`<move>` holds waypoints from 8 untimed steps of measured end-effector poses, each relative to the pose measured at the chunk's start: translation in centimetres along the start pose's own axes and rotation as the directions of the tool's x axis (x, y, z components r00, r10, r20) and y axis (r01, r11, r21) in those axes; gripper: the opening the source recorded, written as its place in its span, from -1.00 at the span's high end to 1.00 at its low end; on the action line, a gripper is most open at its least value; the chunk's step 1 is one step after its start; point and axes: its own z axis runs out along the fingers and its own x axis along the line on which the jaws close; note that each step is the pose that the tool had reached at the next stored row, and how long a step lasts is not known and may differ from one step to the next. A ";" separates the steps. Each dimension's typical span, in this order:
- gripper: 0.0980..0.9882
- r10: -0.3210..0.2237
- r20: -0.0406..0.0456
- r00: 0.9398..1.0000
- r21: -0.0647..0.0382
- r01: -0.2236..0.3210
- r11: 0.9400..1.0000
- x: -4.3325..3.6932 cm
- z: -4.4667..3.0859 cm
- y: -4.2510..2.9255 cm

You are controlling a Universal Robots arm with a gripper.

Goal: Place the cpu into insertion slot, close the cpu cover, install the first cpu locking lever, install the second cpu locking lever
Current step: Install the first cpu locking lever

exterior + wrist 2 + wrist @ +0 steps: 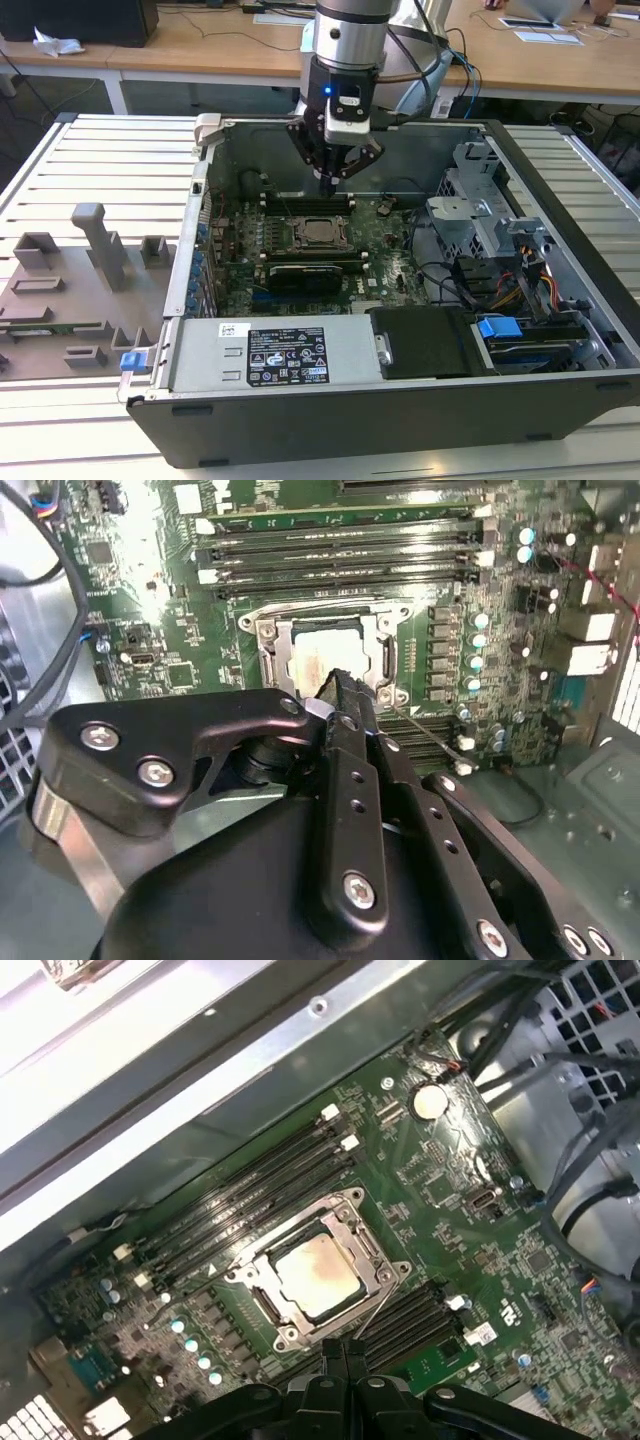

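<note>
The cpu (318, 232) lies in its socket on the green motherboard (395, 262), its pale metal top showing in both wrist views (318, 1275) (322, 652). Around it the silver cpu cover (352, 1222) lies flat, framing the chip. A thin wire locking lever (384, 1306) slants up from one socket side, also visible in the second wrist view as the lever (432, 736). My gripper (330, 180) hovers above the board just behind the socket in the exterior view. Its black fingertips are pressed together with nothing between them, as both wrist views of the gripper (347, 1345) (338, 685) show.
The open computer case (330, 415) walls in the board. A drive cage (480, 200) with cables stands at the exterior view's right, and a power supply (280, 355) sits at the front. Memory slots (250, 1195) flank the socket. Grey fixtures (90, 260) sit on the table at the exterior view's left.
</note>
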 end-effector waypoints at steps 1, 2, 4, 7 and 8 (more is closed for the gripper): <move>0.98 -0.012 0.001 1.000 0.000 0.012 1.000 0.00 0.00 0.00; 0.98 -0.029 0.003 1.000 0.000 0.029 1.000 0.00 0.00 0.00; 0.98 -0.054 0.005 0.999 0.000 0.054 0.999 0.00 0.00 0.00; 0.98 -0.102 0.009 0.995 0.000 0.102 0.995 0.00 0.00 0.00; 0.98 -0.126 0.012 0.992 0.000 0.126 0.992 0.00 0.00 0.00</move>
